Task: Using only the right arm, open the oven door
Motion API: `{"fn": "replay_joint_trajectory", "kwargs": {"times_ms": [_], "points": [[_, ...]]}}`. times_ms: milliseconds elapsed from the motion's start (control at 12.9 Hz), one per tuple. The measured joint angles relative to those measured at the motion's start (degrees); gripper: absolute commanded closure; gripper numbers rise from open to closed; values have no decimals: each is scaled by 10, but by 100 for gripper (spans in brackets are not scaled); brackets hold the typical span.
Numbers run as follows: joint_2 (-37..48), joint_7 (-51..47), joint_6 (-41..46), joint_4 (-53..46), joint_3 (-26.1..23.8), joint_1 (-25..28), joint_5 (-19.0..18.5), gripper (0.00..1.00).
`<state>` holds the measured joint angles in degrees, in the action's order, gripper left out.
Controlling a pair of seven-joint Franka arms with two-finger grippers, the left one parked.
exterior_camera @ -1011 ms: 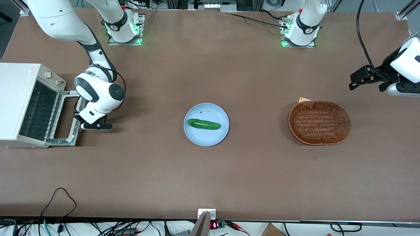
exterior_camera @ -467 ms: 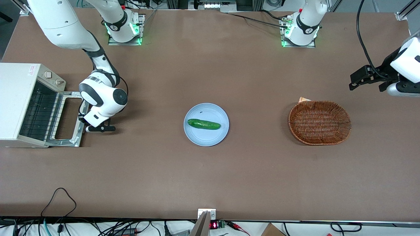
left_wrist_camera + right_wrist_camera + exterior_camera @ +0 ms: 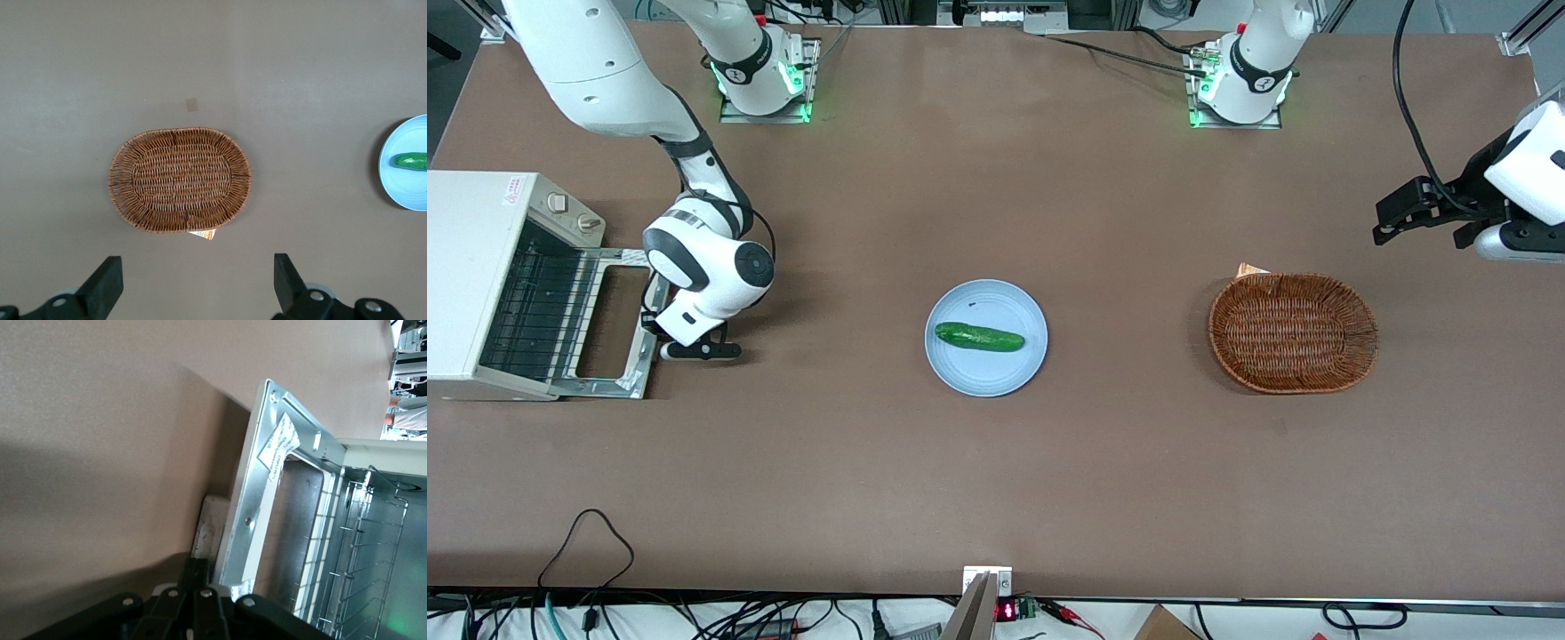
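The boxy cream-white toaster oven (image 3: 480, 280) stands at the working arm's end of the brown desk (image 3: 996, 462), its two small round knobs (image 3: 574, 213) on the face panel and its wire rack (image 3: 534, 307) exposed. The rectangular silver-framed oven door with glass window (image 3: 609, 324) is folded fully down, lying flat and level with the desk surface in front of the oven cavity. Its silver bar handle (image 3: 645, 324) runs along the outer long edge, the edge farthest from the oven.

The large white jointed right arm (image 3: 703, 267) reaches down just beside that outer edge. Its black two-finger claw (image 3: 656, 327) sits low at the handle, about midway along the bar. In the right wrist view the claw's black body (image 3: 193, 613) lies against the door's metal frame (image 3: 250, 500), with a white label (image 3: 280, 447) stuck on the frame's inner face and the rack (image 3: 373, 547) visible inside the cavity. The claw is closed, and it does not have hold of the handle.

Near the desk centre, well apart from the oven, a round pale-blue plate (image 3: 960, 369) carries a green cucumber (image 3: 979, 337). Toward the parked arm's end lies an oval brown wicker basket (image 3: 1293, 332).
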<state>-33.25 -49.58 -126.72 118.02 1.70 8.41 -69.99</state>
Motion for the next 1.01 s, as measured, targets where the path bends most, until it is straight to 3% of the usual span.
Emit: {"fn": "replay_joint_trajectory", "kwargs": {"times_ms": [467,1011], "points": [[0,-2,2,-15,0,6,54,98],[21,2,16,-46,-24,18,173,98]]}}
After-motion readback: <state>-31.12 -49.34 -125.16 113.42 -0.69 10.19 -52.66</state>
